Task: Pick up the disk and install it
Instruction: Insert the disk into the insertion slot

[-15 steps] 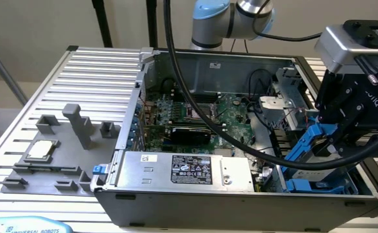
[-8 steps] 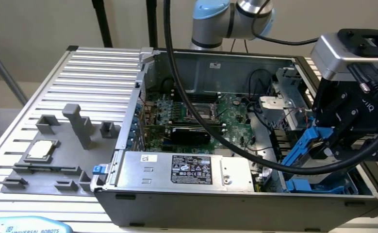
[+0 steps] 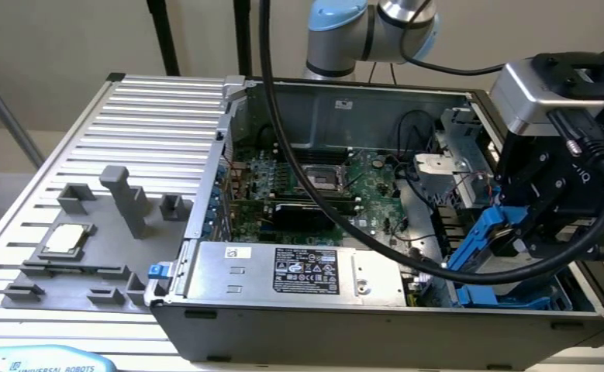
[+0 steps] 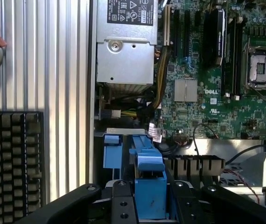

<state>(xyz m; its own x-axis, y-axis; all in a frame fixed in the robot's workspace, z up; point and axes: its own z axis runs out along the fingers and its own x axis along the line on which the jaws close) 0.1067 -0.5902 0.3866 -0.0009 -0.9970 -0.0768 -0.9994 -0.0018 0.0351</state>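
Tool (image 4: 150, 209), seemingly around the disk (image 4: 148, 170)

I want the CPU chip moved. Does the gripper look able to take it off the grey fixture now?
Probably not: the gripper seems shut on the disk by its blue carrier inside the case, while the CPU chip lies outside on the grey fixture, open from above.

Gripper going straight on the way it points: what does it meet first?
Probably the blue drive bay in the computer case, just beneath the disk that the gripper holds; depth is unclear.
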